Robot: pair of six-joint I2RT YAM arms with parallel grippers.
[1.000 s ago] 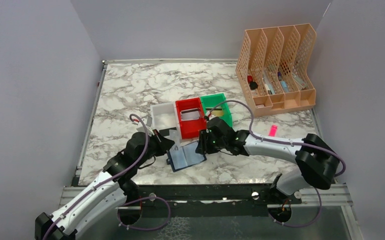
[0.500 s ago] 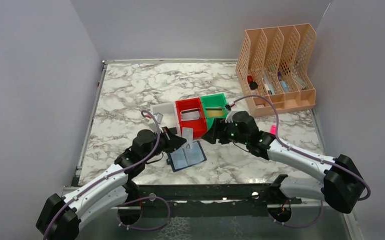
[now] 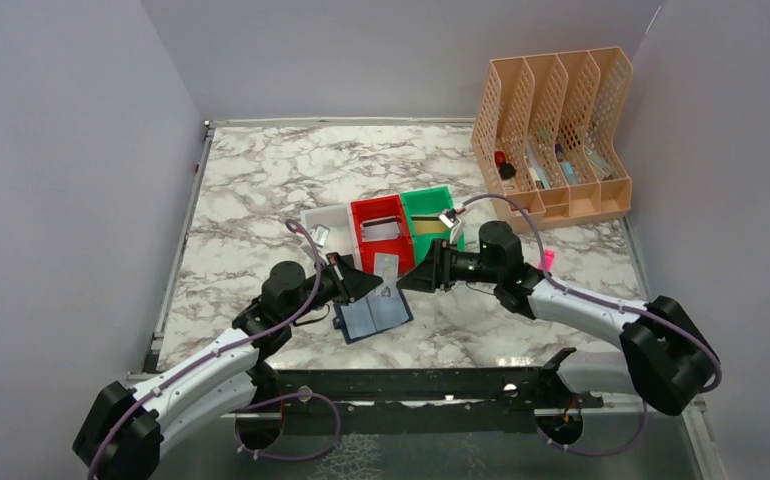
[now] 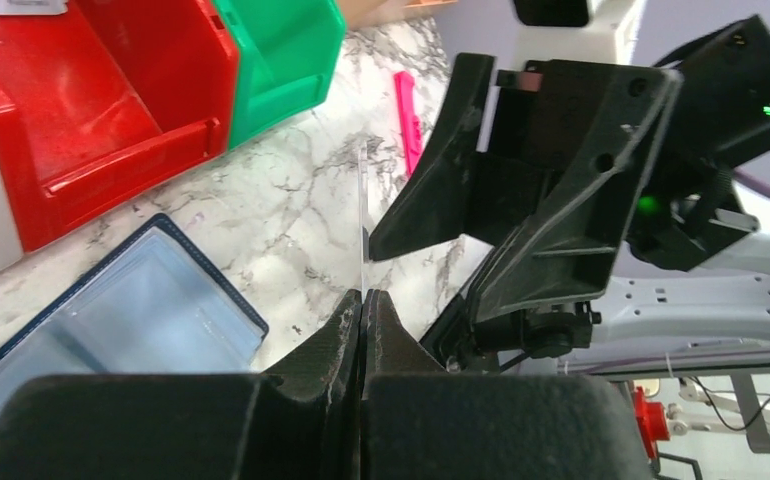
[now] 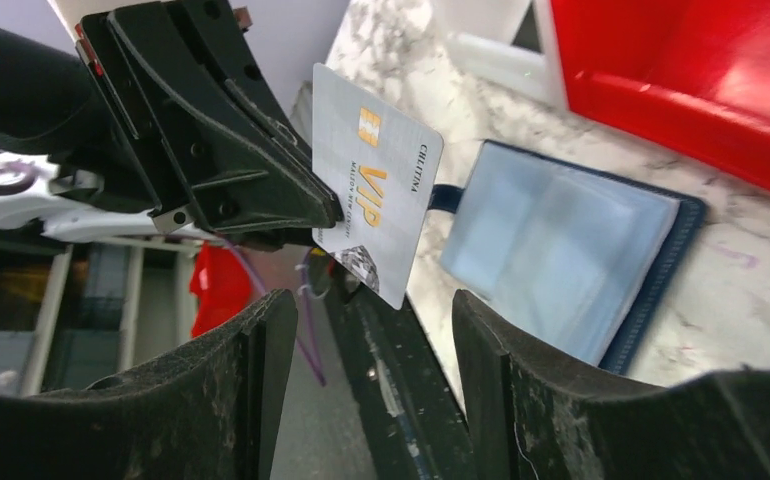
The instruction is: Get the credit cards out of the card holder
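- Two grippers are in view. The left gripper has its jaws pressed together on a side edge of one silvery credit card, holding it upright above the table, clear of the card holder.
- The card's face, with gold "VIP" lettering, is turned toward the right gripper.
- The right gripper sits at 3 o'clock of the held card, jaws spread and pointed at it. It is close, but whether it touches the card cannot be told.
- One card holder lies open and flat on the marble at 6 o'clock of the held card, pale-blue sleeves facing up.
- Three bins stand touching in a row at 12 o'clock of the card holder: white bin, red bin, green bin.
- One flat grey card lies in the red bin and one tan card in the green bin.
- One pink stick lies at 2 o'clock of the card holder, beside the right arm.
- One peach rack stands at the table's 2 o'clock corner.
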